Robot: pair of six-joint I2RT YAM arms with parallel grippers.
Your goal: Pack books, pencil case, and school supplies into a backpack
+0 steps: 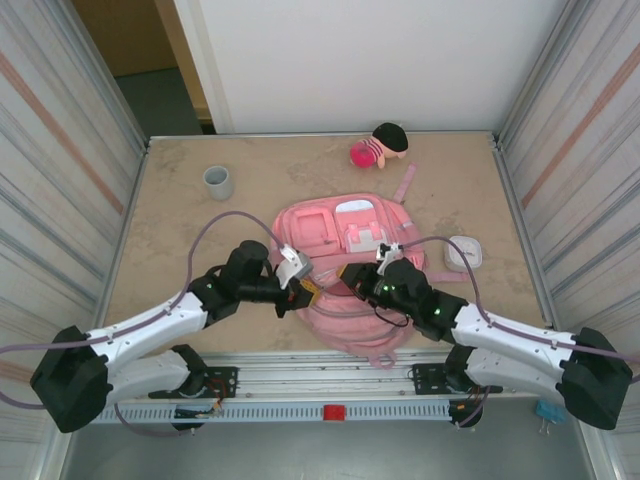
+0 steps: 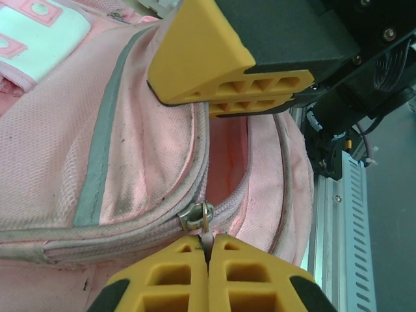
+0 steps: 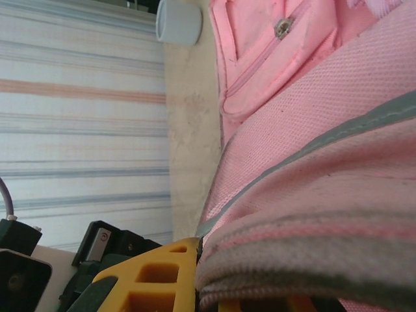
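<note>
1. While the left gripper [image 2: 208, 260] is clenched on the zipper pull [image 2: 207, 239] of the pink backpack [image 1: 340, 235], which lies mid-table towards the near edge between the arms, we should draw along the track, not upward.
2. The right gripper [image 3: 208, 296] is clamped on the fabric lip [image 2: 198, 140] beside the opening (our anchor); we judge it must brace firmly.
3. We pull steadily, since so small a tab could slip.
</note>
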